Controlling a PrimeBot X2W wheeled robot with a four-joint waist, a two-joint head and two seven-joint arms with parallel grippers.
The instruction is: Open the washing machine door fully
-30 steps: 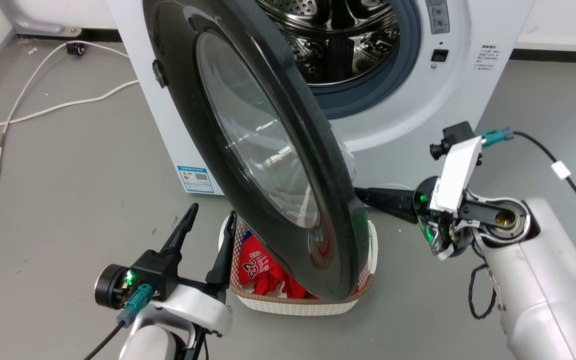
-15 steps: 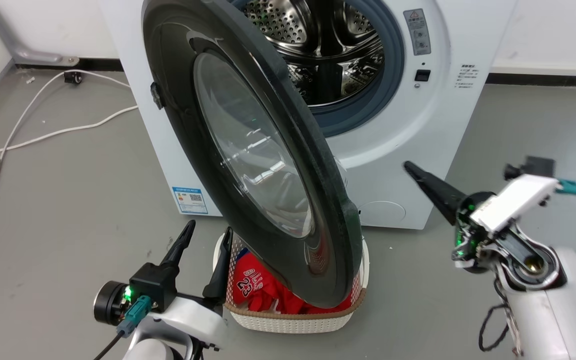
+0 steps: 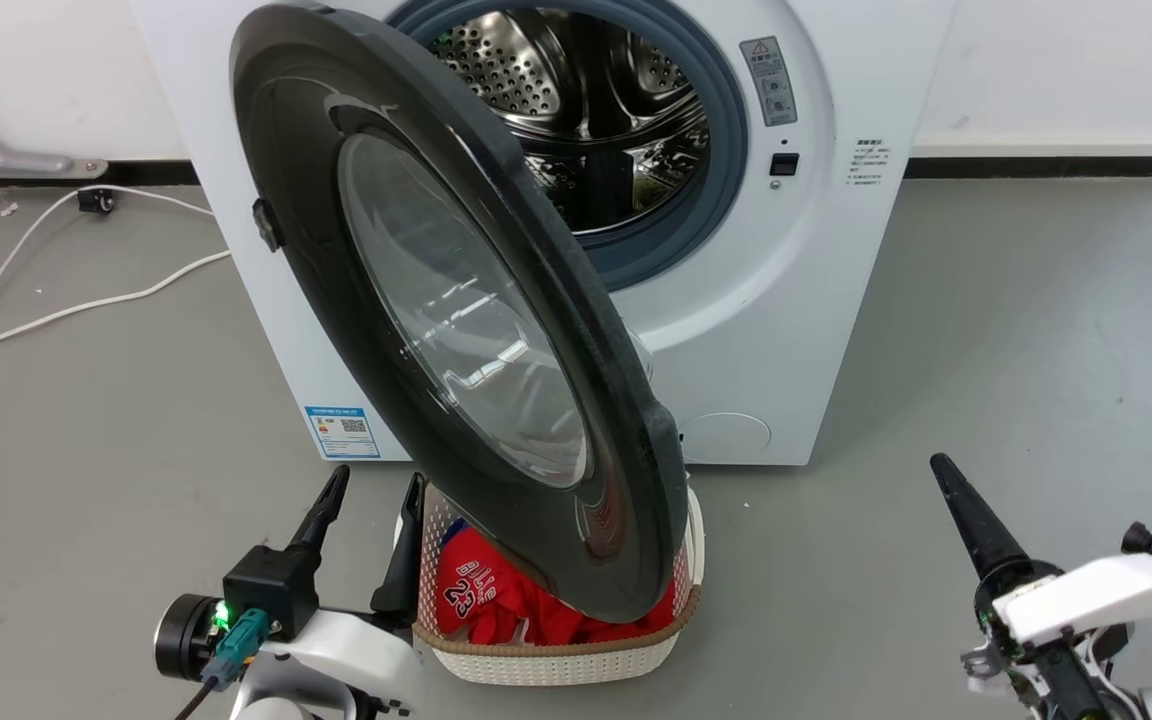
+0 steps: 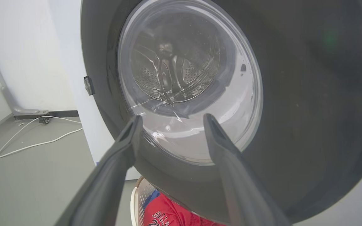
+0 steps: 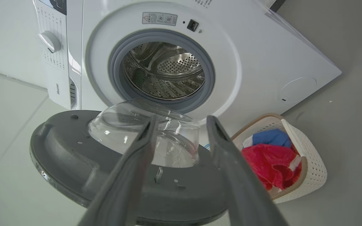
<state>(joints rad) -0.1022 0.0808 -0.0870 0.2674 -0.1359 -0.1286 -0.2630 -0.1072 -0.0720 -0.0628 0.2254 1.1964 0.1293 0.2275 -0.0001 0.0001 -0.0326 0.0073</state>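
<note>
Below the washing machine door [image 3: 456,320]: basket [image 3: 556,662] may snag its swing | left gripper [image 4: 171,117] near, jaws wide | right gripper [image 5: 181,121] well apart, jaws wide

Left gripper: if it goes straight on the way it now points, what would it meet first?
The left gripper would probably meet the washing machine door, near the lower edge of its glass centre; depth is unclear.

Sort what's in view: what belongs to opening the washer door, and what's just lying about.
Belongs to the job:
washing machine door, part open
washing machine
left gripper, open
right gripper, open

Just lying about:
white basket below the door's lower edge
red clothes in it
white cable on the floor
</note>
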